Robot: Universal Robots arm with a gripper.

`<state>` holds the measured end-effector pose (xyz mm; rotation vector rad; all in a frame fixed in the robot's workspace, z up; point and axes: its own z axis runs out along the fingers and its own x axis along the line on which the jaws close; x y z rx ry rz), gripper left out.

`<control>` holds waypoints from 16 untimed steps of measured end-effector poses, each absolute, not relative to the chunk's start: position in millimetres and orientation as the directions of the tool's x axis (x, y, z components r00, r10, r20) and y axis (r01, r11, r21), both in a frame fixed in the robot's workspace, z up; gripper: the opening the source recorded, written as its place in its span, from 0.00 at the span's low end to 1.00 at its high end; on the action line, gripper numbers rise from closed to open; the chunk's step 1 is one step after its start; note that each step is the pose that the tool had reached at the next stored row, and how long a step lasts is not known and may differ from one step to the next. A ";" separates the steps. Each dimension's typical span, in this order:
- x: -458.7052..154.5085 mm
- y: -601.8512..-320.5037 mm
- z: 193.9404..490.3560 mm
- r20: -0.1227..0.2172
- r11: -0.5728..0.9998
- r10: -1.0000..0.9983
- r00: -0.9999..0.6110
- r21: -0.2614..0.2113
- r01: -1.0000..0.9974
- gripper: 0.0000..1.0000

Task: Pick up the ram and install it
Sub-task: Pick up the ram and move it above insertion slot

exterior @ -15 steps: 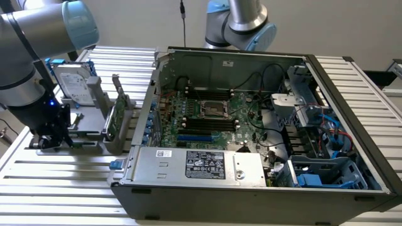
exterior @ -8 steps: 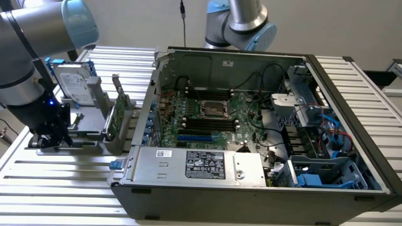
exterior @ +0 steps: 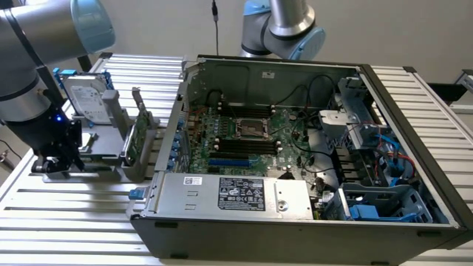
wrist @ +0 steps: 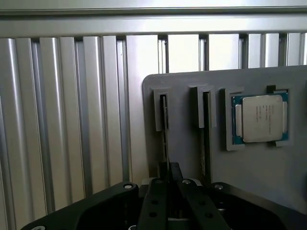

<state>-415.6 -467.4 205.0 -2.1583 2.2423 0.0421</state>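
The ram (wrist: 164, 129) is a thin dark stick standing on edge in one narrow slot of a grey holder (wrist: 268, 172). My gripper (wrist: 168, 181) sits right over its middle, its black fingers (wrist: 154, 201) drawn together on both sides of the stick. A second thin stick (wrist: 205, 134) stands in the neighbouring slot. In the exterior view my gripper (exterior: 55, 163) is low over the holder at the exterior view's left, beside the open computer case (exterior: 296, 221). The motherboard's long black slots (exterior: 244, 145) lie inside the case.
A processor chip (wrist: 261, 117) rests in a square pocket of the holder. A green card with a metal bracket (exterior: 138, 130) and a hard drive (exterior: 85, 100) stand upright between my arm and the case. A second arm (exterior: 284, 27) rises behind the case. Everything stands on a ribbed aluminium table (exterior: 66, 221).
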 end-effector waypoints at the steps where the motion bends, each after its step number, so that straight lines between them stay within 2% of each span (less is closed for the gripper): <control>1: -415.6 -467.4 206.2 -0.040 0.038 -0.998 -0.038 -0.001 -0.999 0.14; 16: -415.6 -467.4 239.5 -0.042 0.038 -0.998 -0.038 -0.001 -0.999 0.14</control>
